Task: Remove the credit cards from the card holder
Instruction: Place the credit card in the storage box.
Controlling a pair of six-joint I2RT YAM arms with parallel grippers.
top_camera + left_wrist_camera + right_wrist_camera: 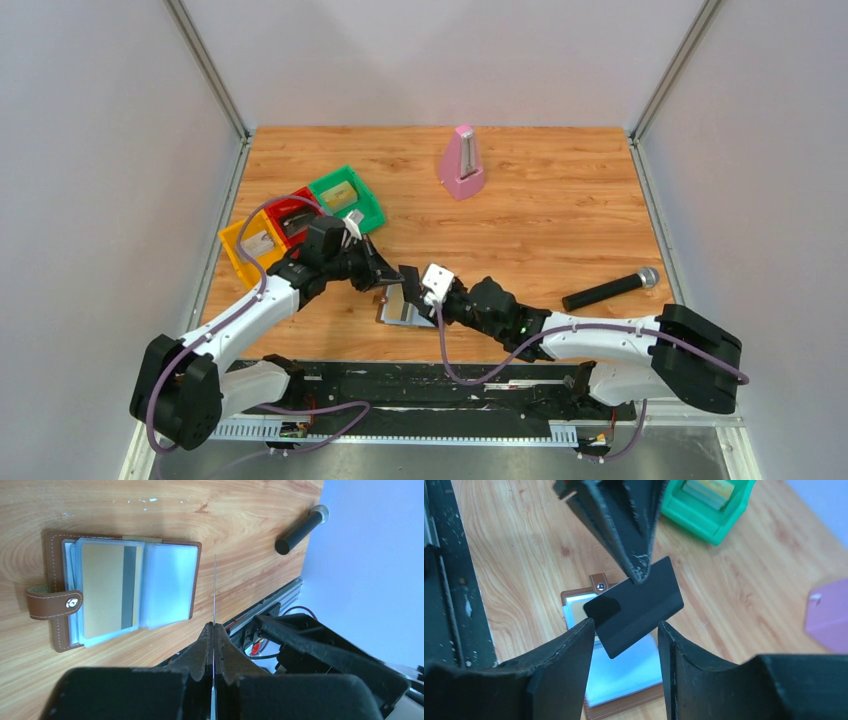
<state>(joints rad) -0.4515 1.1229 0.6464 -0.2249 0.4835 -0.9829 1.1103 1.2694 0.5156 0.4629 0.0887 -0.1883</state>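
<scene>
Pinching only a short stretch of the dark card's (634,607) top edge, the left gripper (640,575) is clamped fully shut on it; from the left wrist view the card is seen edge-on between the fingertips. The card is held in the air directly above the card holder (54,555), which lies open and flat on the table.

The right gripper (625,625) is seen with jaws apart, one on each side of the card's lower half. Whether either pad touches the card's edges cannot be told.

Risks from here:
- Small grip area near one edge: the card can be pivoted or pulled out if loaded sideways.
- Right fingers close to the card: if the right arm is retracted at an angle, the card can be clipped and knocked loose.
- If the card is dropped, it is likely landed back on the holder's clear sleeves, and a flat re-pick is harder.
- Holder is not pinned by anything: it can be dragged or flipped shut if snagged.

Task is judged unfinished: a gold-tan card (102,590) is seen in a sleeve.
</scene>
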